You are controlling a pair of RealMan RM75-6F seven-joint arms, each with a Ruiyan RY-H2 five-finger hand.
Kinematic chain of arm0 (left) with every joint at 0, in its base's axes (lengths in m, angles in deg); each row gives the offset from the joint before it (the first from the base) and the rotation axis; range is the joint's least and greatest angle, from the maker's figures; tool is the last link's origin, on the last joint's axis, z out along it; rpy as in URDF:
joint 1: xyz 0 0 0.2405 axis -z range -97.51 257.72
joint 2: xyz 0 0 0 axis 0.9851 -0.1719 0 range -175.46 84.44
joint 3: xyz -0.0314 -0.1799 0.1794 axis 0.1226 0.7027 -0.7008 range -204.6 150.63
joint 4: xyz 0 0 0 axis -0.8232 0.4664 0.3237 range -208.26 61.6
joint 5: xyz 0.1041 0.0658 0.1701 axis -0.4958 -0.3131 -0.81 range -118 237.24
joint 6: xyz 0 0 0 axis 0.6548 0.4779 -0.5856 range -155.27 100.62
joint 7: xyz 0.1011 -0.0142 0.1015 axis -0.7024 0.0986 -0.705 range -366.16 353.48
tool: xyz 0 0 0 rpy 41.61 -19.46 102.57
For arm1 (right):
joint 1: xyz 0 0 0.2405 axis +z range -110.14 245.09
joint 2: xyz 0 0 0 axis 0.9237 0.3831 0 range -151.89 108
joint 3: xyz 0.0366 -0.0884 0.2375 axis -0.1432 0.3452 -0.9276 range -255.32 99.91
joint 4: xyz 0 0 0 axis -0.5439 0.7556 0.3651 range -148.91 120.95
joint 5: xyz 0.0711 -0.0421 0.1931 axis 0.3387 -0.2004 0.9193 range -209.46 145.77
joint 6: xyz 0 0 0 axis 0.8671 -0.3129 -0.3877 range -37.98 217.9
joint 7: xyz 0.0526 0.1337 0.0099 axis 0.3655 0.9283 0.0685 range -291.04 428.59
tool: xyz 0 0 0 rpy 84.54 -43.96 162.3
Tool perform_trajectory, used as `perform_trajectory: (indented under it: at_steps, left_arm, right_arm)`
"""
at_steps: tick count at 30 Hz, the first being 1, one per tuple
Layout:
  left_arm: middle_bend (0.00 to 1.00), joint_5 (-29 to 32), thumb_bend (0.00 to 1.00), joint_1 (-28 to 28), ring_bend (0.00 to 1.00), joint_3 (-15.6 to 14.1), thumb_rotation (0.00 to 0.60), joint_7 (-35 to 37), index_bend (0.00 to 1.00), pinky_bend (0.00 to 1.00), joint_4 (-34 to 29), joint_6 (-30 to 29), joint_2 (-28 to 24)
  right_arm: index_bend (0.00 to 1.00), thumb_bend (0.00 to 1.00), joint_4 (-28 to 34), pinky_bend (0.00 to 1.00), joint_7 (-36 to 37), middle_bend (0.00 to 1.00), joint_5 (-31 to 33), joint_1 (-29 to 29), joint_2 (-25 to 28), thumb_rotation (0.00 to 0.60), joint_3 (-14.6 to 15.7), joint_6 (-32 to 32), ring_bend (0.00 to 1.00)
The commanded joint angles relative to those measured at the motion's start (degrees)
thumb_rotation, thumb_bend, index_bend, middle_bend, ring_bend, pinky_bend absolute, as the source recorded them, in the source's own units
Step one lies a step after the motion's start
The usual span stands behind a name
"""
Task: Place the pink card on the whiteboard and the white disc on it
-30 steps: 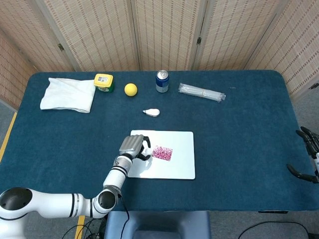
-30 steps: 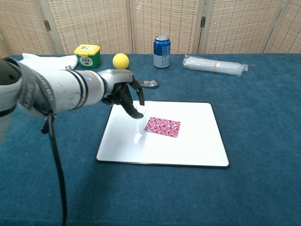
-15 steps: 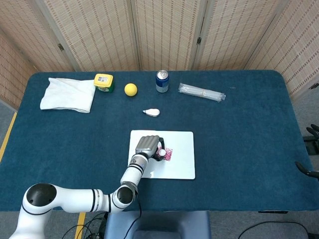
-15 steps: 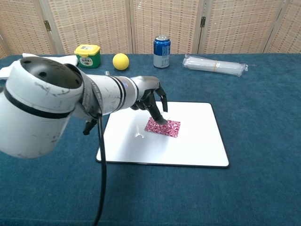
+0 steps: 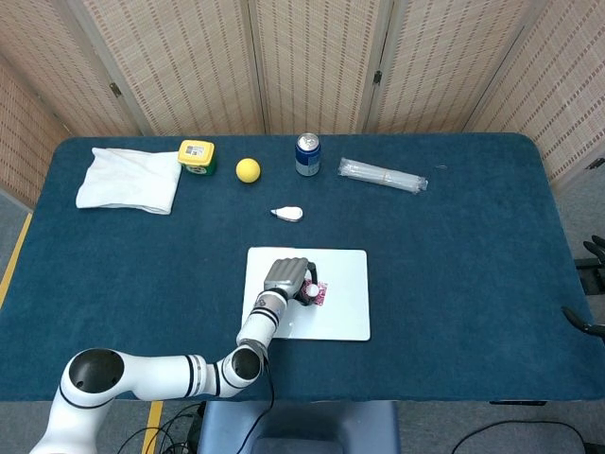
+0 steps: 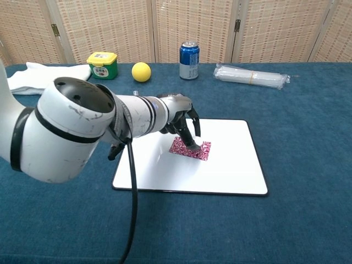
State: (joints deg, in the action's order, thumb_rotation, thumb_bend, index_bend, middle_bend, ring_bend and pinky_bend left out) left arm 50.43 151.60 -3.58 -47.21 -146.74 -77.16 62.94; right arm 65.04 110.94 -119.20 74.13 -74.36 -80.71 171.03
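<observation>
Left hand (image 6: 180, 118) over the whiteboard (image 6: 231, 165), fingers pinching white disc (image 5: 308, 292) above pink card (image 6: 192, 149)

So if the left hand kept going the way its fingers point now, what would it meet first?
Most likely the pink card on the whiteboard: the left hand points down over it, though actual contact is unclear.

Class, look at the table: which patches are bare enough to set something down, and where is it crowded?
Bare cloth runs right of the whiteboard to the table's edge, and left of it below the white cloth. The board's right half is free. Crowded: the back row, green tub, yellow ball, can, plastic sleeve, and around the pink card under the left hand.
</observation>
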Motion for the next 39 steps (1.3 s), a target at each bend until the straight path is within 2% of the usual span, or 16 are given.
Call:
perform_trajectory:
  at_steps: [1,5,9,11,15,18,21,23,26,28,30,32,36,39]
  left_arm:
    - [1.00,0.12,0.34,-0.19,1.00,-0.50,0.600,0.22,0.42,1.00,-0.42,0.52,-0.50]
    - [1.00,-0.36,0.34,-0.40,1.00,-0.90,0.600,1.00,0.35,1.00,-1.01,0.75,-1.04]
    - [1.00,-1.69,0.34,-0.94,1.00,-1.23,0.600,2.03,0.35,1.00,-2.79,0.20,-2.14]
    - [1.00,-3.01,0.34,-1.71,1.00,-1.63,0.600,2.49,0.35,1.00,-5.75,-1.10,-3.67]
    - [1.00,-7.43,0.34,-5.02,1.00,-3.31,0.600,3.34,0.34,1.00,-16.22,-6.95,-9.24]
    - [1.00,-12.81,0.34,-9.94,0.94,-5.90,0.600,4.63,0.31,1.00,-28.14,-12.96,-16.53]
    - [0.89,-21.66,0.34,-16.57,0.80,-10.98,0.600,6.23,0.25,0.97,-40.30,-19.30,-25.32]
    - [0.75,-30.89,0.34,-21.59,0.68,-16.97,0.600,6.02,0.20,0.88,-45.97,-24.69,-30.74]
    - [0.50,-41.20,0.33,-28.41,0.42,-25.84,0.600,4.76,0.09,0.68,-50.83,-31.71,-36.84]
    - [0.29,-47.75,0.33,-33.07,0.24,-31.20,0.600,4.60,0.03,0.53,-51.62,-36.02,-39.67]
    - [0.14,-55.25,0.33,-37.82,0.12,-35.54,0.600,5.47,0.00,0.38,-49.14,-40.59,-41.12]
    - [0.03,-60.29,0.33,-42.11,0.02,-38.17,0.600,7.15,0.00,0.26,-45.39,-44.64,-41.41]
    - [0.00,-67.68,0.32,-50.65,0.00,-40.29,0.600,14.31,0.00,0.21,-35.11,-52.15,-40.57]
    - [0.00,-69.27,0.32,-55.23,0.00,-40.14,0.600,18.49,0.00,0.21,-28.93,-55.30,-39.43]
  right_arm:
    - [0.00,0.18,0.09,0.00,-0.18,0.00,0.05,-0.07,-0.02,0.600,-0.04,0.08,0.00]
    - [0.00,0.18,0.43,0.00,-0.70,0.00,-0.13,-0.13,0.00,0.600,-0.01,0.25,0.00]
    - [0.00,0.18,0.69,0.00,-1.12,0.00,-0.47,-0.23,0.04,0.600,0.07,0.58,0.00]
    - [0.00,0.18,0.74,0.00,-1.24,0.00,-0.34,-0.25,0.04,0.600,0.00,0.60,0.00]
    - [0.00,0.18,0.80,0.00,-1.48,0.00,-0.59,-0.49,0.04,0.600,0.02,1.16,0.00]
    - [0.00,0.18,1.11,0.00,-2.08,0.00,-1.18,-0.87,-0.01,0.600,0.13,2.24,0.00]
    - [0.00,0.18,1.81,0.00,-3.80,0.00,-1.97,-1.16,-0.18,0.600,0.33,3.24,0.00]
    - [0.00,0.18,2.67,0.00,-5.98,0.00,-2.71,-1.14,-0.37,0.600,0.60,3.51,0.00]
    - [0.00,0.18,4.58,0.00,-10.90,0.00,-3.70,-0.80,-0.88,0.600,0.97,3.28,0.00]
    - [0.00,0.18,6.38,0.00,-15.33,0.00,-4.41,-0.50,-1.38,0.600,1.32,2.84,0.00]
    - [0.00,0.18,8.26,0.00,-20.32,0.00,-5.18,-0.34,-2.06,0.600,1.67,2.61,0.00]
    - [0.00,0.18,9.77,0.00,-24.67,0.00,-5.73,-0.29,-2.84,0.600,1.93,2.53,0.00]
    - [0.00,0.18,12.71,0.00,-34.70,0.00,-6.66,-0.41,-5.14,0.600,2.31,2.66,0.00]
    - [0.00,0.18,13.95,0.00,-40.15,0.00,-7.01,-0.79,-6.63,0.600,2.65,2.89,0.00]
